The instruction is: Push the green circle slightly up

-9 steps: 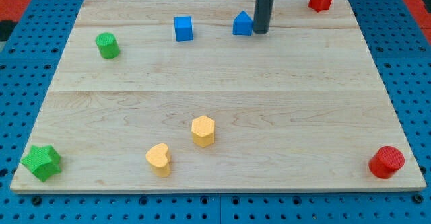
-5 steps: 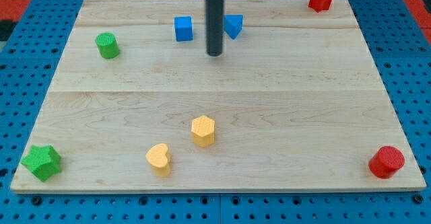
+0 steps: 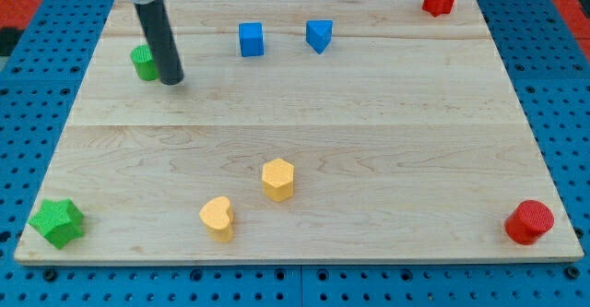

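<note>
Green circle [image 3: 144, 63] upper left of frame, near board's left edge. Tip [image 3: 171, 81] just beside it, lower right, rod overlapping its right side. No gripper fitted: bare rod only. Contact uncertain. Upward push judged not begun; tip needs position below circle.

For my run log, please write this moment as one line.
task: push green circle up | my tip: just right of it, slightly lower | contact: cannot tell | blue cube: apart, at the right

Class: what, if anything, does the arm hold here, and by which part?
Nothing is held. My tip stands just right of the green circle, slightly below it; contact cannot be told.
</note>
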`<action>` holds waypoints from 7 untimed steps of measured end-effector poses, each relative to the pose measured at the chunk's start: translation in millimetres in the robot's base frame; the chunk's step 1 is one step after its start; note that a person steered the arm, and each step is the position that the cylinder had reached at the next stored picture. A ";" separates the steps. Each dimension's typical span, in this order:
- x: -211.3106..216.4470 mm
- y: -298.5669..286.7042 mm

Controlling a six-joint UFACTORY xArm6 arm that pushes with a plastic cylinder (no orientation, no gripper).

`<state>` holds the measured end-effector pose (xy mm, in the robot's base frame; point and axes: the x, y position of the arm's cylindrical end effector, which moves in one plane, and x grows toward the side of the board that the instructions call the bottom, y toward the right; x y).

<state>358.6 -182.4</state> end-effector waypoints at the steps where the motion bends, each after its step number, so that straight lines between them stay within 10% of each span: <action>1: -19.6 -28.8; 4: -1.8 -69.4; 7: -81.0 -80.6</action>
